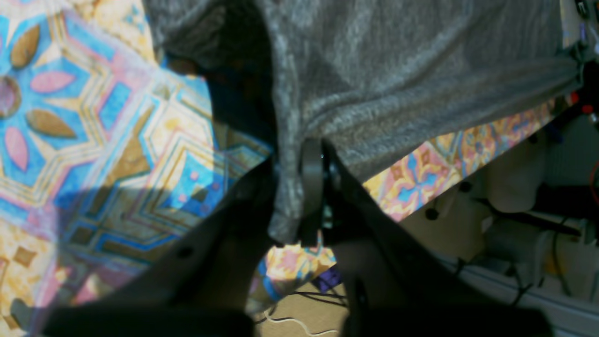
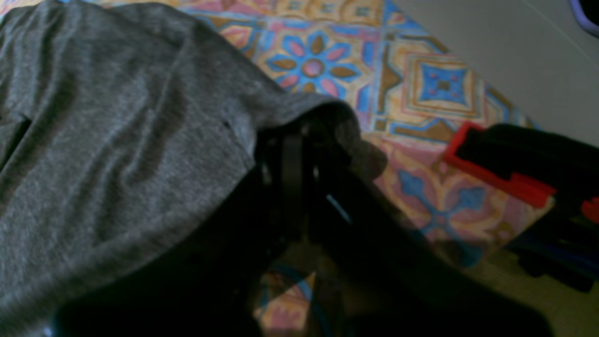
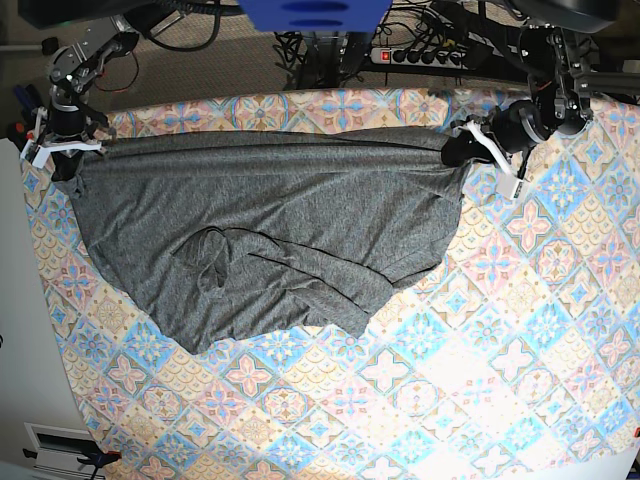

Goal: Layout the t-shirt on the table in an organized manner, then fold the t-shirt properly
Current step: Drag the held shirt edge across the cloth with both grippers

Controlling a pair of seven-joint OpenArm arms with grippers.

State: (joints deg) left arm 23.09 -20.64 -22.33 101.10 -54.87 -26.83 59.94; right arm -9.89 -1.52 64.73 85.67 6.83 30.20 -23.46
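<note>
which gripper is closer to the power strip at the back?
Left. The left gripper, shut on the t-shirt, sits just below-right of the power strip. The right gripper holds the shirt's opposite corner, far across the table.

The t-shirt (image 3: 270, 215) is plain dark heather-grey; the table (image 3: 480, 340) wears blue, pink and beige floral diamond tiles.

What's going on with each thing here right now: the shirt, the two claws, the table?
t-shirt: stretched between the two claws along its far edge, the rest draped rumpled on the table, not folded.
left claw: shut on the t-shirt, pinching one end of the edge.
right claw: shut on the t-shirt, pinching the other end.
table: covered with a patterned cloth, shirt lying over the far half.
</note>
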